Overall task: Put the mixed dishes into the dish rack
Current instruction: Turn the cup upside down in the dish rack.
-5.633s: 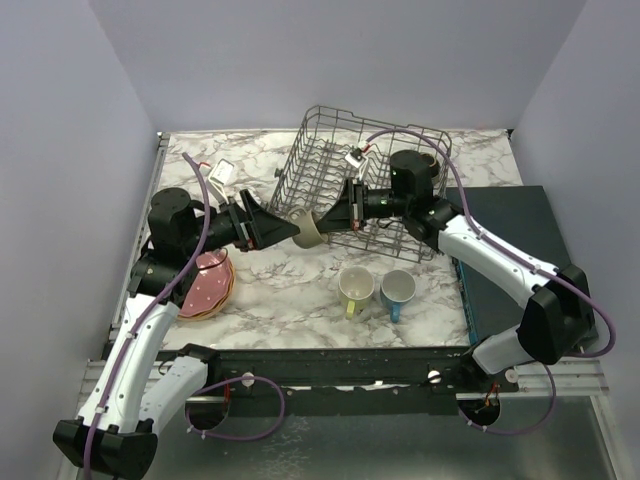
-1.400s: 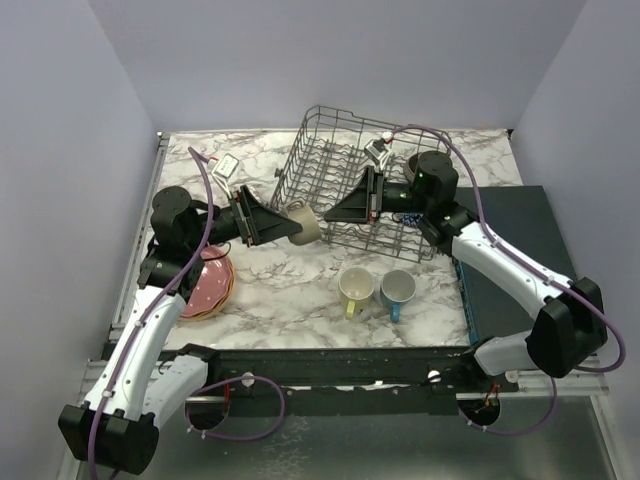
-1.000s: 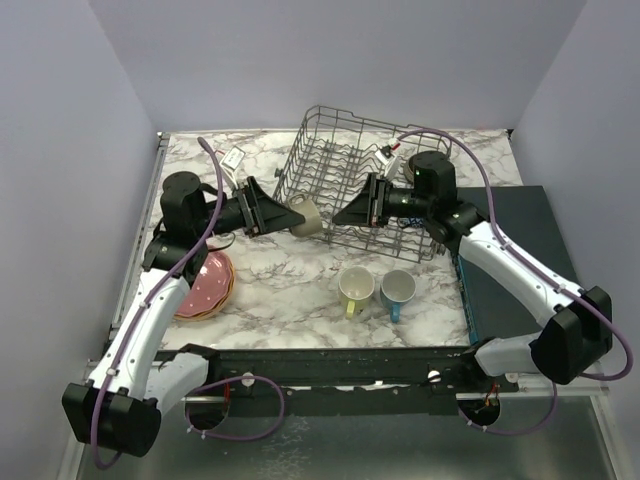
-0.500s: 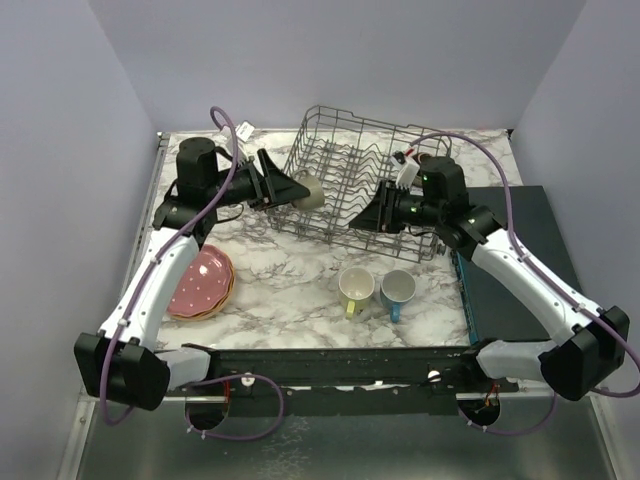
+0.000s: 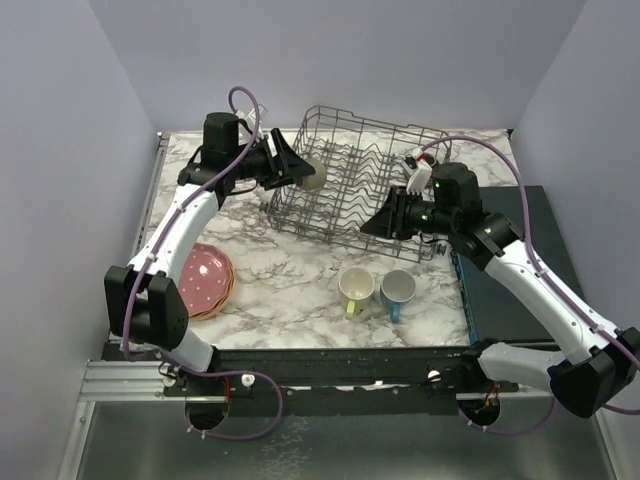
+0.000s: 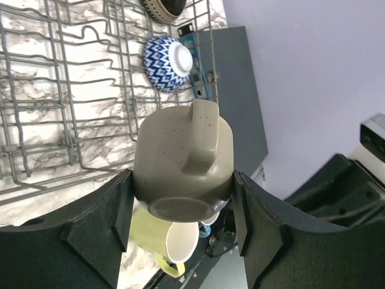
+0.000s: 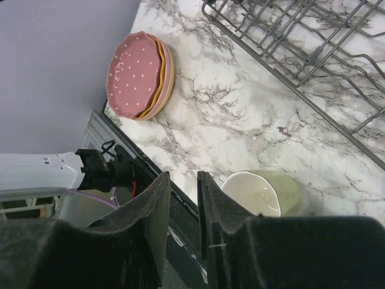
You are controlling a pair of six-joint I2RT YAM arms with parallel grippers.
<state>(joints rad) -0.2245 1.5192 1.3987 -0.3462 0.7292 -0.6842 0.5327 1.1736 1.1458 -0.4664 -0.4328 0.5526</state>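
While the pale yellow mug and blue mug stand nearest my bases, with the pink plate at left, my right gripper hangs beyond them by the dish rack, jaws narrow and empty. Farther off, my left gripper clamps the grey-beige mug over the rack's left rim.

A dark flat box lies on the marble-patterned table, along its right side.
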